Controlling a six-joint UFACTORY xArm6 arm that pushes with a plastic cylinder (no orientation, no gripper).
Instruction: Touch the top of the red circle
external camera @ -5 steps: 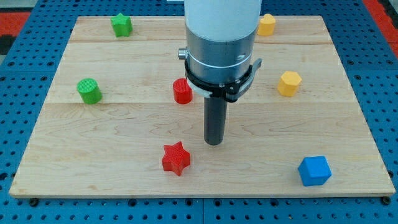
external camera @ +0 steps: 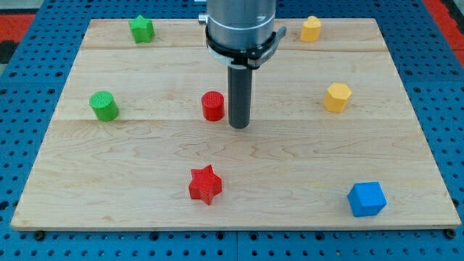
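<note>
Since I end in a bare rod without fingers, my tip (external camera: 238,126) sits just right of the red circle (external camera: 212,106) mid-surface; small, light, rigid, it likely slides easily, so approach its upper edge gently.

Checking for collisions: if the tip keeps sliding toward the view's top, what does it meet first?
Probably nothing: my tip sits just right of the red circle, and no block shows directly above it, though the arm hides that stretch.
</note>
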